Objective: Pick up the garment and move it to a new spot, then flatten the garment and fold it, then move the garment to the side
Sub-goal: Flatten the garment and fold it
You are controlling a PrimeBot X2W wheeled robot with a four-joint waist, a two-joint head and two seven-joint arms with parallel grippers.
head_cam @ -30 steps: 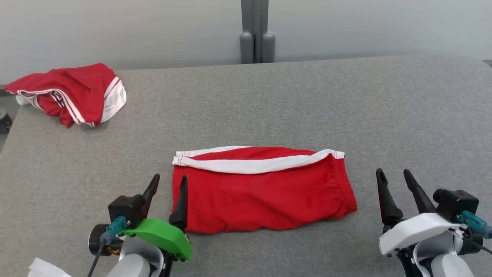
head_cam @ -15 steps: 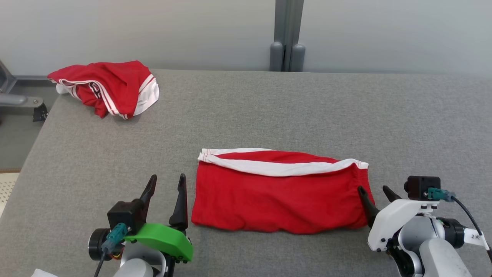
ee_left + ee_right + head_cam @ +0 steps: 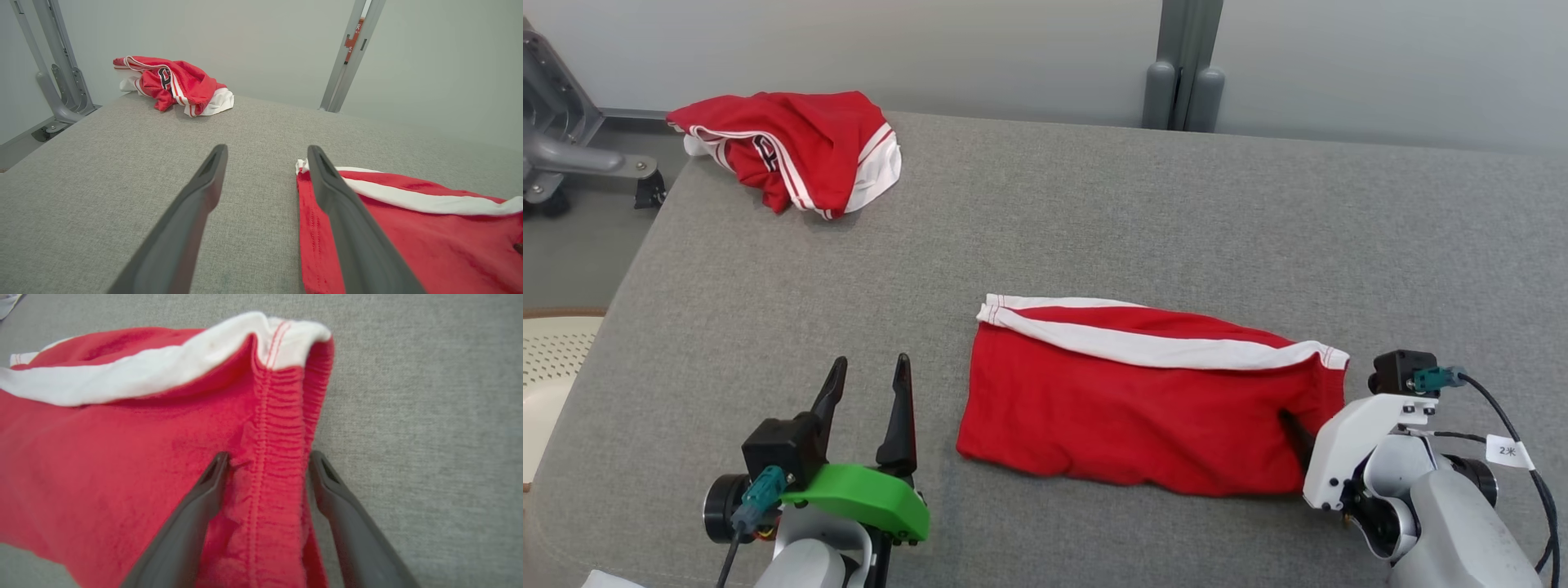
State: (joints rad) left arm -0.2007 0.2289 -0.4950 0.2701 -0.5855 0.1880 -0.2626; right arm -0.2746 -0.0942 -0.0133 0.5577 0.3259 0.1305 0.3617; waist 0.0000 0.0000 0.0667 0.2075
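**Item 1, folded garment** [image 3: 1143, 400]: red shorts with a white stripe [image 3: 1160, 347], lying flat in a neat oblong on the grey padded table [image 3: 1094, 204], near edge, a little right of centre. Already folded, by the look of it. The shift to the side looks like the step in hand.

**Item 2, right gripper** [image 3: 265, 461]: the one real change. A second ago it stood well clear to the right of the shorts, fingers raised. Now it has tipped down and come in at the right end. Its fingers stand spread either side of the gathered elastic waistband [image 3: 282, 416], one on the red cloth and one at the outer edge. It has not pinched yet. The forearm is low and angled inward. I judge a grasp is about to follow.

**Item 3, left gripper** [image 3: 867, 371]: fingers spread and holding nothing. They point away from the robot, just left of the shorts' left edge with bare table between. Posture unchanged.

**Item 4, second red garment** [image 3: 800, 147]: a crumpled heap at the far left corner, well apart.

**Note:** the whole head view has swung, so the shorts themselves have probably not moved.
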